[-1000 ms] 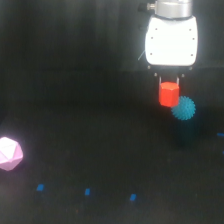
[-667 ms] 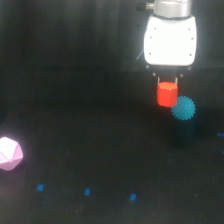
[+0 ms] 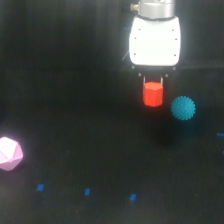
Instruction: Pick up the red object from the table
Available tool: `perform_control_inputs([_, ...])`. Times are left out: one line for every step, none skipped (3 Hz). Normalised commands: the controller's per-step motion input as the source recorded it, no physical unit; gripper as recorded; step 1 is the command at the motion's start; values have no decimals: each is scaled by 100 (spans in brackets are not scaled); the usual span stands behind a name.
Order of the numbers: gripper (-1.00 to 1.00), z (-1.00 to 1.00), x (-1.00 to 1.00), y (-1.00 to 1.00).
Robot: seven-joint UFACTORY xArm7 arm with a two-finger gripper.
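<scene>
Black and matte, the table point(image 3: 60, 90) fills nearly the whole exterior view, with small blue tape marks point(image 3: 87, 191) scattered along its near part and one more at the view's right edge. Above it, at the upper right of the view, hangs the white body of the arm's tool head, and beneath that the gripper point(image 3: 153, 86) points straight down.

The gripper's thin dark fingers are drawn in against the upper sides of the red object point(image 3: 153, 94), pinching it between them. The red object hangs directly under the white housing, centred on it, its hexagonal faces upright. A faint dark patch lies on the table lower in the view, apart from the block, which suggests the block is clear of the surface, though the blur makes this hard to confirm.

Just beside the red object, toward the exterior view's right and slightly lower, sits a teal spiky ball point(image 3: 183, 108), not touching it. Well apart, at the view's left edge, rests a pale pink faceted polyhedron point(image 3: 10, 153).
</scene>
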Motion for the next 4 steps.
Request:
perform_control_inputs([-92, 17, 16, 26])
perform_control_inputs([-100, 30, -2, 6])
perform_control_inputs([-100, 8, -9, -20])
perform_control_inputs([-100, 51, 20, 12])
